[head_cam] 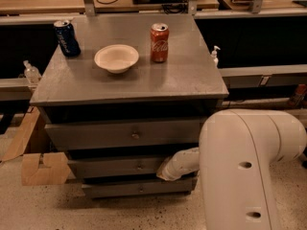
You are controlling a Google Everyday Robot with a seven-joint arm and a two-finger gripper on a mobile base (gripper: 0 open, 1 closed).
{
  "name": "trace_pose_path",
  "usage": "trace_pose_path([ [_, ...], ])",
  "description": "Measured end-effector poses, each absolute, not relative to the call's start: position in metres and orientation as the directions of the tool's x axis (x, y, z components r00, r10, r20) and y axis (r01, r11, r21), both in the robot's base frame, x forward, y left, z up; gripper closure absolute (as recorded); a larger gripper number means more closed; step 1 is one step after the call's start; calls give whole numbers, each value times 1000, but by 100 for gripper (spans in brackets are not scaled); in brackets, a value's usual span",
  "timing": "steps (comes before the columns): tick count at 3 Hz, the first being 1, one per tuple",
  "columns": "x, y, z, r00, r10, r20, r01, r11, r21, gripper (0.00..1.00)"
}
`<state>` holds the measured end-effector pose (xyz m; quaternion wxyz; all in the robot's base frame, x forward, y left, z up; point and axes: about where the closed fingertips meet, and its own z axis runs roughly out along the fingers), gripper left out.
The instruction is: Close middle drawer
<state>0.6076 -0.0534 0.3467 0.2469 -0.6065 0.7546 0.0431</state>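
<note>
The middle drawer (115, 166) is the dark grey second front of three in the cabinet, with a small round knob (140, 166). Its front is pushed back under the top drawer (96, 135), and none of its interior shows. My gripper (162, 174) is at the tip of the white forearm, against the right part of the middle drawer's front. Its fingers are hidden behind the wrist. The bottom drawer (120, 189) sits just below it.
My large white arm housing (244, 171) fills the lower right. On the cabinet top (182, 75) stand a red cola can (159, 42), a white bowl (116, 58) and a blue can (66, 38). Cardboard (41, 169) lies on the floor at the left. Desks run behind.
</note>
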Motion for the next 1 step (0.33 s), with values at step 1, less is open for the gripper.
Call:
trace_pose_path([
  [1,603,-55,347,-145,-893,-425,-935,264,-236,100],
])
